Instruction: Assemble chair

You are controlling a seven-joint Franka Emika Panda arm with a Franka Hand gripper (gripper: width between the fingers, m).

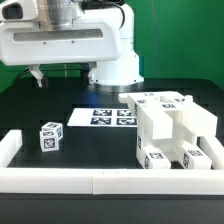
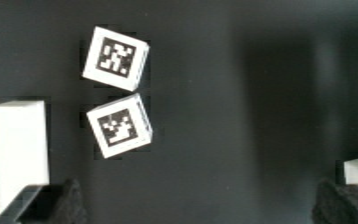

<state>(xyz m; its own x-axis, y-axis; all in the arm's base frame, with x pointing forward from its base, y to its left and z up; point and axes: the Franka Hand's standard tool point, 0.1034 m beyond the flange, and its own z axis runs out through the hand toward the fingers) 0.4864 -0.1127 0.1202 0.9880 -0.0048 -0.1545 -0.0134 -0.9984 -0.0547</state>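
The white border rail (image 1: pixel 100 182) lies nearest, along the front edge of the black bench (image 1: pixel 40 105). Behind it the marker board (image 1: pixel 110 117) lies flat on the bench. The chair (image 1: pixel 168 128) is a cluster of blocky white tagged pieces just to the exterior view's right of the marker board, its front pieces close against the rail. Two small tagged blocks stand together to the exterior view's left of the marker board, apart from it and near the rail. The white arm (image 1: pixel 70 40) hangs behind the marker board, toward the exterior view's left; its jaws sit above bare bench, well apart from the chair. In the wrist view the jaws stand spread wide and hold nothing; two dark fingertips show at the frame's edge. Two tagged blocks stand on the dark surface ahead of the jaws, not between them.
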